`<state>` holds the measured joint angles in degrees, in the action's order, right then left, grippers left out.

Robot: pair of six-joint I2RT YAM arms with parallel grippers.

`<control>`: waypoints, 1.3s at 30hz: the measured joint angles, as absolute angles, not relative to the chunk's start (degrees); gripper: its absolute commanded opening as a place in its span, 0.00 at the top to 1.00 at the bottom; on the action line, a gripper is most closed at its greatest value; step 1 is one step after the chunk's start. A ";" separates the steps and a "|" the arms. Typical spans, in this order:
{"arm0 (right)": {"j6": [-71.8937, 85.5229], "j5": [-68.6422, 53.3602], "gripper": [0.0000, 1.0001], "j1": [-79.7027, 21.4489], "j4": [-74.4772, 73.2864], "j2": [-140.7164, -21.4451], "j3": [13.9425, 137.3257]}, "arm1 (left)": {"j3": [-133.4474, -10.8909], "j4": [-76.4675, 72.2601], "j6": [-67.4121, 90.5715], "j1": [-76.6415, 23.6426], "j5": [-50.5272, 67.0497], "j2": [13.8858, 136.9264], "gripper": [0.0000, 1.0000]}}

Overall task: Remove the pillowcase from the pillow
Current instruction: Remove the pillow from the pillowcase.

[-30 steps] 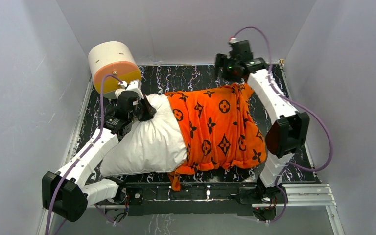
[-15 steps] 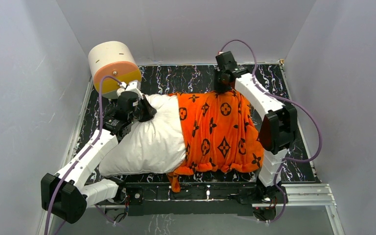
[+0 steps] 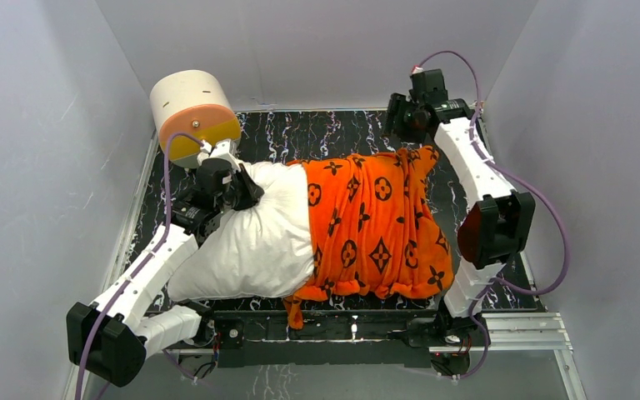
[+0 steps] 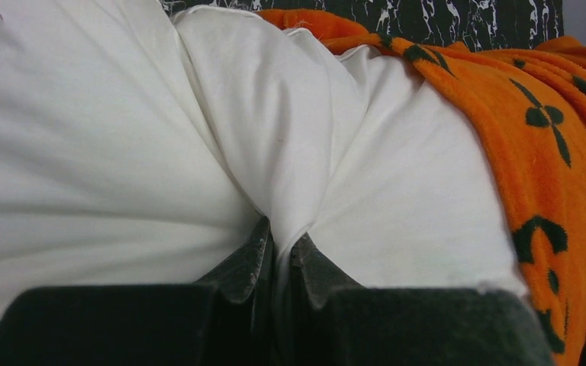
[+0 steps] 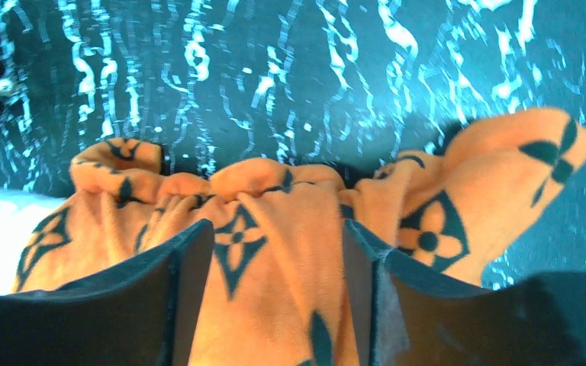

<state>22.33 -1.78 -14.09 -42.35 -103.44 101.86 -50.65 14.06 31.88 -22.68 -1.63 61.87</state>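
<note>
Pillowcase point(image 3: 375, 225) covers only the right half of the pillow point(image 3: 258, 237). The left gripper point(image 4: 281, 248) pinches a fold of white pillow fabric at the far left. The right gripper point(image 5: 276, 229) stands parted above the pillowcase's far edge.

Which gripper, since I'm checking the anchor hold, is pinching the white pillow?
The left gripper, shut on the pillow; the right gripper is open clear of the orange pillowcase.

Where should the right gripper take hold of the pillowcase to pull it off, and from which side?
Probably the gathered far edge of the pillowcase, from above, right gripper astride one ridge. There the cloth bunches into loose folds beyond the pillow, whose bare end the left gripper pinches.
</note>
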 measured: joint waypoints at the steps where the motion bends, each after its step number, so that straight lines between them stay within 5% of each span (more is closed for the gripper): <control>1: 22.17 -1.54 0.20 -14.66 -41.80 -103.13 102.76 | -50.57 14.31 31.62 -22.55 -1.65 61.63 1.00; 5: 21.43 -1.78 0.10 -22.35 -39.86 -103.35 106.06 | -50.54 14.52 31.07 -22.44 -1.54 61.47 1.00; 8: 20.56 -3.31 0.12 -29.61 -39.11 -105.43 107.61 | -50.54 14.55 31.07 -22.44 -1.50 61.47 1.00; 17: 19.20 8.36 0.82 -33.67 -41.21 -112.97 104.07 | -50.50 14.72 32.03 -22.48 -1.98 61.34 1.00; 22: 19.92 11.16 1.00 -29.78 -42.52 -112.18 104.09 | -50.50 15.07 33.76 -22.74 -3.55 61.32 1.00; 25: 21.30 7.79 1.00 -26.17 -44.05 -111.72 104.09 | -50.50 14.98 34.59 -22.72 -3.68 61.28 1.00; 29: 22.22 1.65 0.84 -24.10 -45.69 -109.82 104.09 | -50.33 14.98 34.70 -22.61 -3.05 60.99 1.00; 35: 20.03 2.87 0.29 -25.67 -47.13 -107.57 107.44 | -49.93 16.01 34.06 -21.32 -2.59 60.07 1.00; 39: 18.48 6.79 0.19 -29.10 -47.29 -103.55 108.64 | -50.11 17.08 33.47 -20.71 -3.86 60.14 1.00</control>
<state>18.48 6.79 -29.10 -47.29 -103.55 108.64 -50.11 17.08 33.47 -20.71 -3.86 60.14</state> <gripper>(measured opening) 0.767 0.054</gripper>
